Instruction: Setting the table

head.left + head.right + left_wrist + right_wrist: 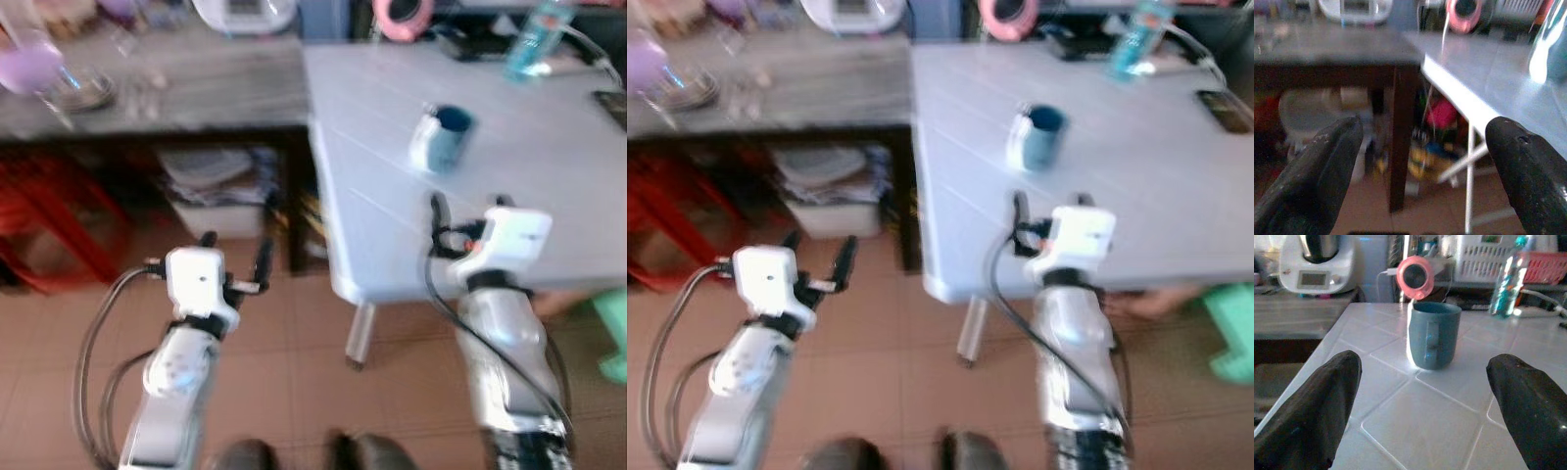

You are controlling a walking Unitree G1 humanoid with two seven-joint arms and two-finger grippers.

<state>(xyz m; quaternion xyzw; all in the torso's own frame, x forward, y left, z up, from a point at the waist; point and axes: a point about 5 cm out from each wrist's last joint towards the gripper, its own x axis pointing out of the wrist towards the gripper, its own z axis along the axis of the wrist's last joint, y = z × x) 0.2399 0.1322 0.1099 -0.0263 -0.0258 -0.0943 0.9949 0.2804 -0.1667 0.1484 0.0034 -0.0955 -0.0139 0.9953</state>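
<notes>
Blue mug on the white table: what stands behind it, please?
Behind the blue mug stands a round pink object, visible above the mug's rim. Farther right stands a clear bottle. The open right pincer faces the mug. Whatever is inside the mug stays hidden.

A grey wooden counter (196,83) runs ahead of the left gripper (235,253), with a white kitchen appliance (1315,262) at its far end. Under it, just ahead of that gripper, lies a stack of papers (211,176); something red (49,230), too blurred to name, sits off to its left. Well ahead of the right gripper (468,208) are a pink round object (1416,276) and, further right, a clear plastic bottle (534,39). A green stool (615,328) stands to the right of that gripper, on the brown tiled floor (294,372).
</notes>
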